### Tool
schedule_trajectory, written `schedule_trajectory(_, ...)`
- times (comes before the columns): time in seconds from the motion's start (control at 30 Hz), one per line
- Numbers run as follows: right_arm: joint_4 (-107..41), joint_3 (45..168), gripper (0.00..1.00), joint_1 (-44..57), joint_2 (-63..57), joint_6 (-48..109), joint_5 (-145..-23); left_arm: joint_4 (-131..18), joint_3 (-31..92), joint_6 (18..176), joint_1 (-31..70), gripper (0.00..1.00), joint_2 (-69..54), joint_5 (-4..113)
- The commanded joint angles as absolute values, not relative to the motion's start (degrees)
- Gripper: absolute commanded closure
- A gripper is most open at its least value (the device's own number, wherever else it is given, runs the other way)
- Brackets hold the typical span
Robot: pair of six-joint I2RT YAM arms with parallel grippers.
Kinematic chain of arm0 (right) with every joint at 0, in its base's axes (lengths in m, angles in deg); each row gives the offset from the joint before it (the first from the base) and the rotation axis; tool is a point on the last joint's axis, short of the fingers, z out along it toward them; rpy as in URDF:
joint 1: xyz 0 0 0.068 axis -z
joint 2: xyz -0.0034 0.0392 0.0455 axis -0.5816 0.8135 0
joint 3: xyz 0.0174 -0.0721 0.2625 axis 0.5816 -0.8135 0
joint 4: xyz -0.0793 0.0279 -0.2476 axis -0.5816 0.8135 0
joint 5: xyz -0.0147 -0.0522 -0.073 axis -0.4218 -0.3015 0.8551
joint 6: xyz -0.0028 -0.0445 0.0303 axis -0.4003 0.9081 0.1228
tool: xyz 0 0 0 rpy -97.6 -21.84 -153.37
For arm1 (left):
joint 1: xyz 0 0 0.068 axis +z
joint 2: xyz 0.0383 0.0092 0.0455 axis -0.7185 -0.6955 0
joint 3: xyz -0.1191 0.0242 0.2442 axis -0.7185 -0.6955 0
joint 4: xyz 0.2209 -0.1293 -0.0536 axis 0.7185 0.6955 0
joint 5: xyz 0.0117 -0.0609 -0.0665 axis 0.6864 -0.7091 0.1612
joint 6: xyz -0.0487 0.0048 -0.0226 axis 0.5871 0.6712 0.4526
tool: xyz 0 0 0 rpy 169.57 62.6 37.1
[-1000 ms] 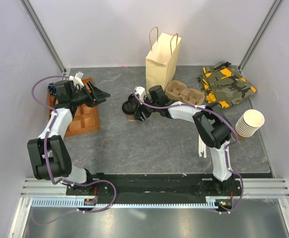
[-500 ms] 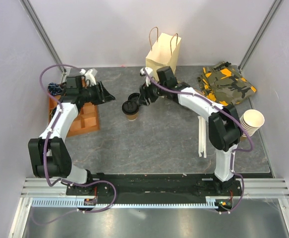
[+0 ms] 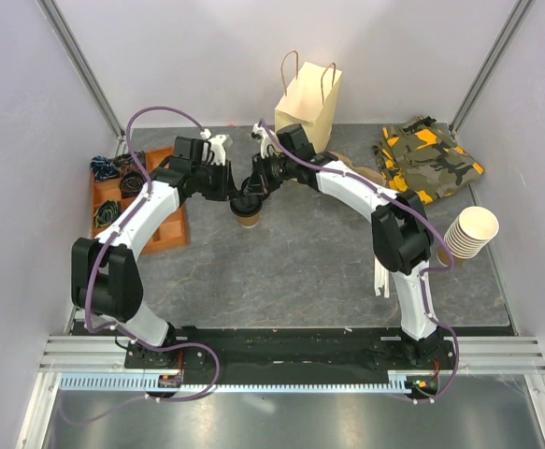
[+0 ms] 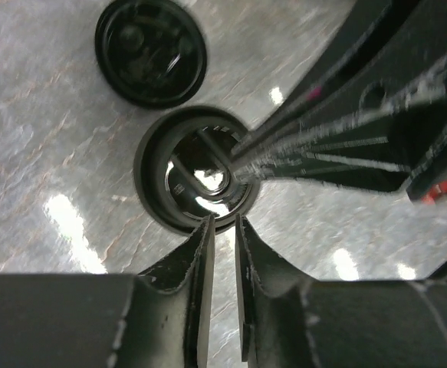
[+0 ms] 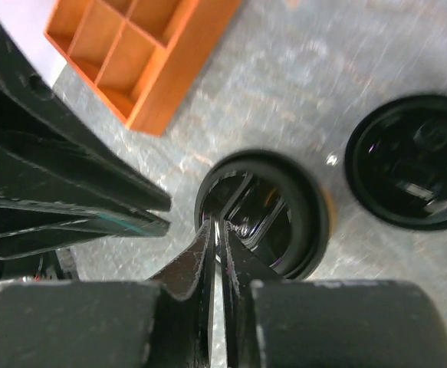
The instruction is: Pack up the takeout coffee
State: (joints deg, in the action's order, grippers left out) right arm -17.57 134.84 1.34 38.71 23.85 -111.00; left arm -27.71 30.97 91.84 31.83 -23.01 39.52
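From above, the coffee (image 3: 247,221) stands unpacked on the table (image 3: 281,271) before the bag (image 3: 308,103), left gripper (image 3: 240,192) and right gripper (image 3: 253,187) meeting at its lid (image 3: 247,207); left wrist view: jaws a sliver apart at the lid's edge; right wrist view: jaws nearly together there, grip unclear.

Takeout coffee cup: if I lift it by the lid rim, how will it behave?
The takeout coffee stands upright and narrow, so a sideways push would probably tip it. The left gripper and right gripper meet only its black lid; a pressed-on lid may pop off when lifted. Its fill is hidden, so weight is uncertain.
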Motion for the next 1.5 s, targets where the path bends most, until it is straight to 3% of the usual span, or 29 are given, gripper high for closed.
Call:
schedule_trajectory(0.0, -17.63, 133.32, 0.89, 0.58, 38.56, 21.57, -109.18, -25.51, 32.97, 88.64, 30.99, 0.78, -24.77, 43.19)
schedule_trajectory(0.67, -16.92, 131.30, 0.89, 0.41, 41.19, 21.75, -107.07, -22.87, 40.35, 85.74, 30.38, 0.81, -25.56, 46.79)
schedule_trajectory(1.13, -15.34, 132.18, 0.91, 0.32, 43.92, 22.27, -104.87, -21.99, 31.91, 88.72, 29.67, 0.86, -34.70, 47.86)
schedule_trajectory(1.47, -14.55, 131.47, 0.91, 0.40, 43.57, 23.33, -105.83, -22.61, 35.86, 90.31, 29.76, 0.83, -28.03, 45.30)
